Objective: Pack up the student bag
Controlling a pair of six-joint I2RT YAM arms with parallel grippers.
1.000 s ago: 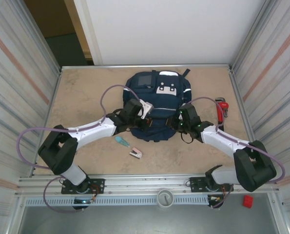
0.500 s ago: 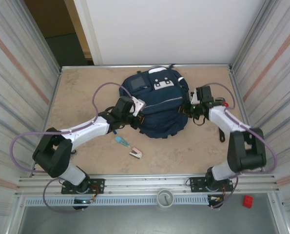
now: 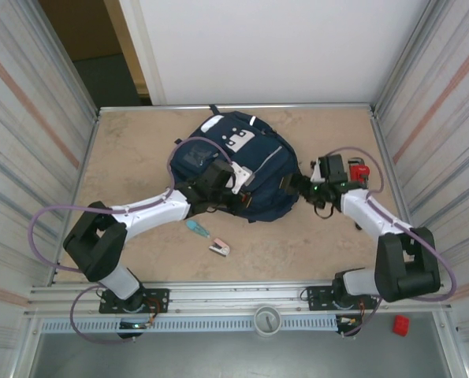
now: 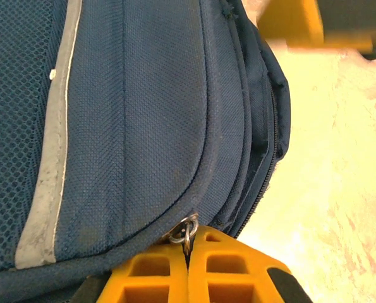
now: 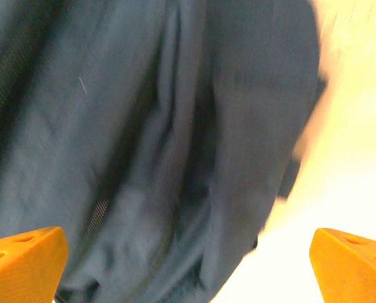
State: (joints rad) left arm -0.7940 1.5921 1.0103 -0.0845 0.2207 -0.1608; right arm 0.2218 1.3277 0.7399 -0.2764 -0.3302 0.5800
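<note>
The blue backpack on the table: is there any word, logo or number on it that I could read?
No text can be read.
The white patch on the student bag: dark marks, too small to read.
Its reflective stripe: blank.
Its zipper ring: bare metal, no lettering.

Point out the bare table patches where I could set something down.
Free: the table's far left corner beside the bag; the near strip between the white item and the right arm. Crowded: right of the bag, around the red tool.
</note>
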